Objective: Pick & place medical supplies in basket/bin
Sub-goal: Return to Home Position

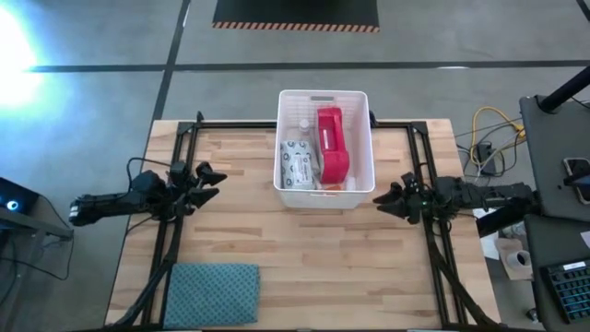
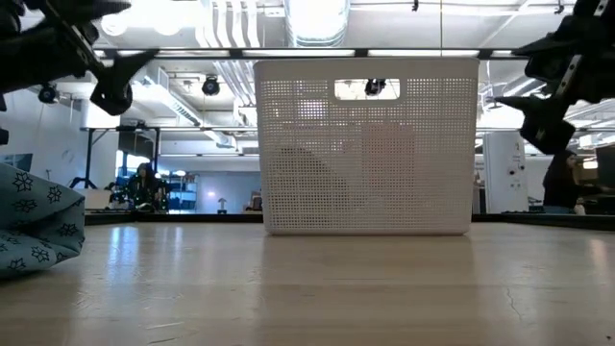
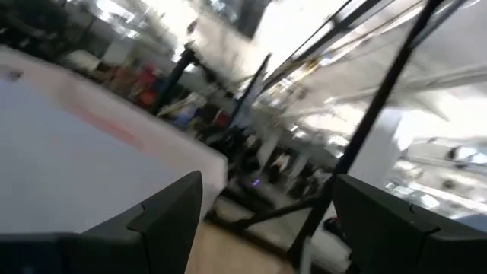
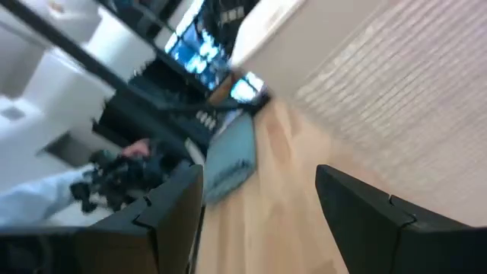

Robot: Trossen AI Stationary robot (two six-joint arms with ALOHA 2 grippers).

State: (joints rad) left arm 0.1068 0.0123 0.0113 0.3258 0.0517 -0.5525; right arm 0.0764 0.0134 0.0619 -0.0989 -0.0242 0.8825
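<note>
The white bin stands at the middle of the table's far edge, its far end on the black frame rail that runs along that side. More rails run down the left and right edges, and each arm lies over one of them. The left gripper hangs off the bin's left side with its fingers spread and nothing between them. The right gripper hangs just beside the bin's near right corner, also spread and holding nothing. The low view shows both raised off the wood. A strip of bare wood separates the left gripper from the bin wall, and a wide stretch of bare planks runs from the bin to the table's near edge.

By count there are one bin and two arms. One blue-grey patterned cloth lies folded at the near left corner, well apart from the bin. Inside the bin lie one red pouch, one white wipes packet beside it, and one small white bottle at the far end. Something orange at the near end is too small to identify.
</note>
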